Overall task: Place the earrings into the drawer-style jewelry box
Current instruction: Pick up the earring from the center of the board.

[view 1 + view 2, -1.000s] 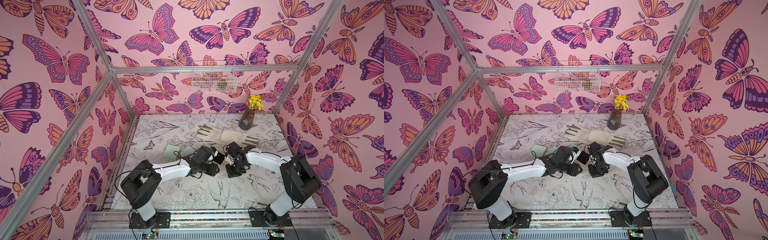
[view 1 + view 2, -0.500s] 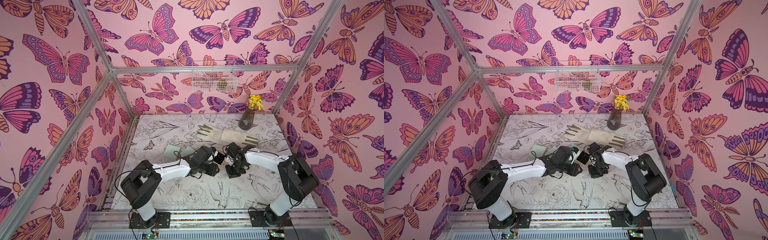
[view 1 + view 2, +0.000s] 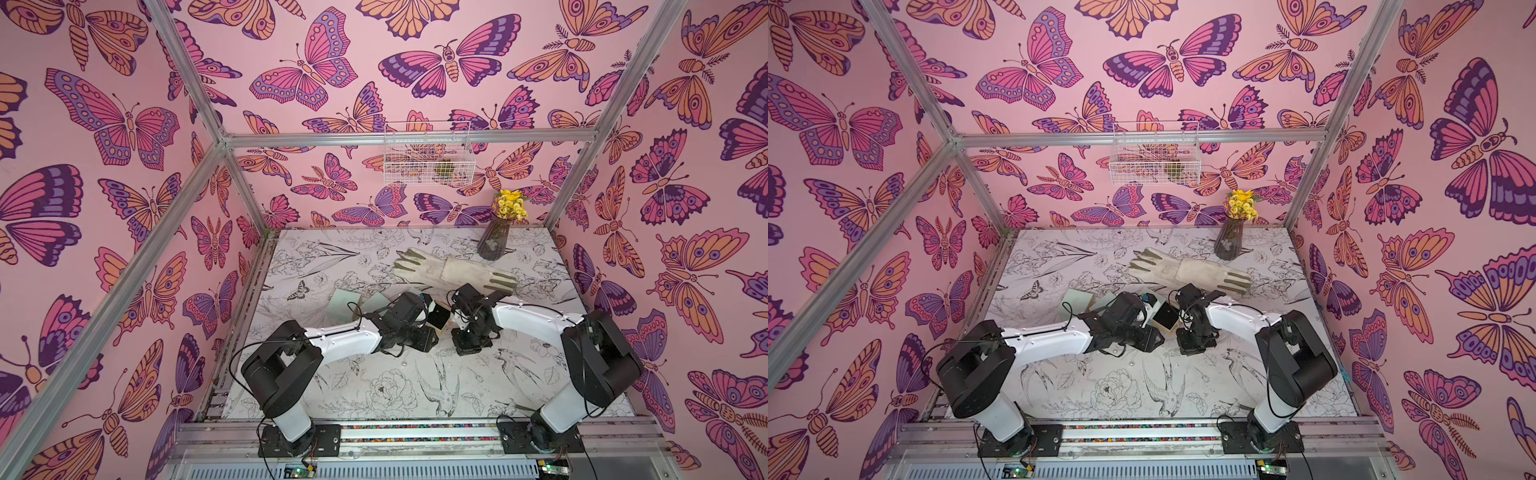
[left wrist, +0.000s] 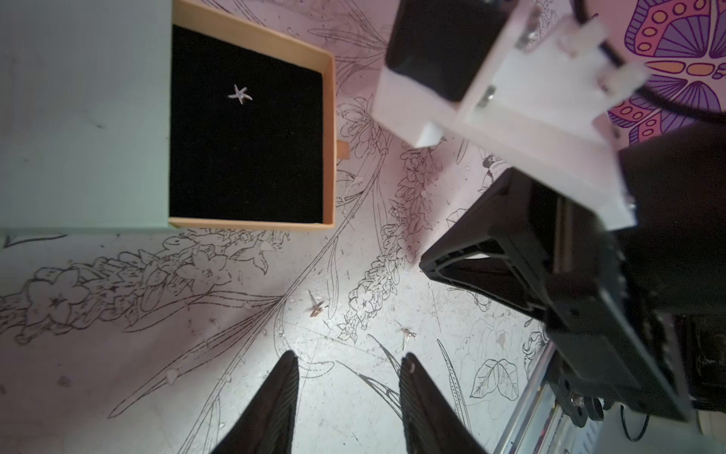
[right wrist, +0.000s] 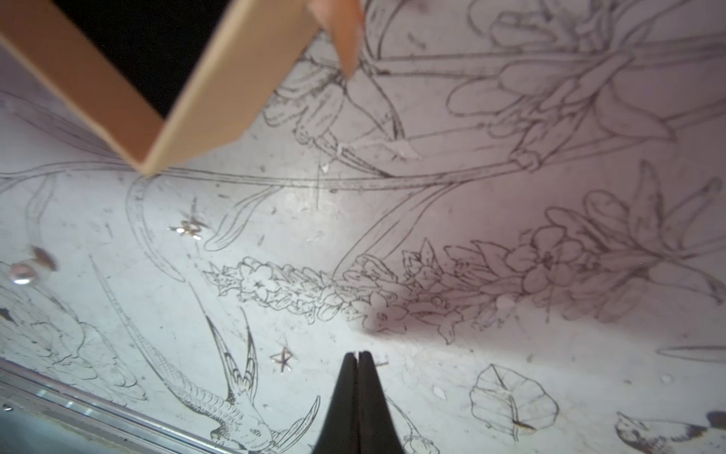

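left wrist view: the jewelry box point(image 4: 78, 118) fills the upper left of the frame. its drawer point(image 4: 329, 118) is pulled out, with one star earring point(image 4: 239, 94) on the black lining. two loose earrings point(image 4: 316, 306) lie on the worktop point(image 4: 157, 353) below centre, near the left fingers point(image 4: 290, 373), which are partly open and empty. the right fingers point(image 5: 356, 367) are pressed together; any grip cannot be told.

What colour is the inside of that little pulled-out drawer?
Black lining, framed by tan cardboard walls. The left wrist view shows it best.
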Available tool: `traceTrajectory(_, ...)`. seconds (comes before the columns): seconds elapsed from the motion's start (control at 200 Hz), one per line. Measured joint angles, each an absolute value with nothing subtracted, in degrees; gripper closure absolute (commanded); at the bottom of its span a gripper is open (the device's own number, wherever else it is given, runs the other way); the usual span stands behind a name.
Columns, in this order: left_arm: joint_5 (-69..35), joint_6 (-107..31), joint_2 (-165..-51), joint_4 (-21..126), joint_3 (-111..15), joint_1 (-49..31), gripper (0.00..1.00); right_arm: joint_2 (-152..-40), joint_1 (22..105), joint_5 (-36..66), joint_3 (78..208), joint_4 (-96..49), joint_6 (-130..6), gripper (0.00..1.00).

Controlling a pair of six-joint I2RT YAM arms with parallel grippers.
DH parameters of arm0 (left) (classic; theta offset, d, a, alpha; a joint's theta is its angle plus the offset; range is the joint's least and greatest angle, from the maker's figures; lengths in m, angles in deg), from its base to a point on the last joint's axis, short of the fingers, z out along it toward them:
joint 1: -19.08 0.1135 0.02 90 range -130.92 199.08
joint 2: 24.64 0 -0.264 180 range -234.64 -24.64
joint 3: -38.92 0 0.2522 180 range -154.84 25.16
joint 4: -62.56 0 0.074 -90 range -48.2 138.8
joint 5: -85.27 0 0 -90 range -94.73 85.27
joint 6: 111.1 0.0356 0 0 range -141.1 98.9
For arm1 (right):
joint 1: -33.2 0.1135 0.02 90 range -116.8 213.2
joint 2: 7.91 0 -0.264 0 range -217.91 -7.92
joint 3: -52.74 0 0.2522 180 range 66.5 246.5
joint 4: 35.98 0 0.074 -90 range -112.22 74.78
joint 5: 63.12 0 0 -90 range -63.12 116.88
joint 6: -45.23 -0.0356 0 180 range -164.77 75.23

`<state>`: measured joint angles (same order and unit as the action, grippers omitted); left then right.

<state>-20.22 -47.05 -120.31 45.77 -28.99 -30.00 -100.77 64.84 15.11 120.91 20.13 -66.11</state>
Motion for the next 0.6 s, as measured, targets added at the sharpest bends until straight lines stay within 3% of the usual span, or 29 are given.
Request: traceTrajectory(0.601, -19.9, -41.8, -120.6, 45.5, -34.9, -20.6, 0.54, -95.0, 61.4, 5.5, 121.2, 9.8, -82.0, 1.0)
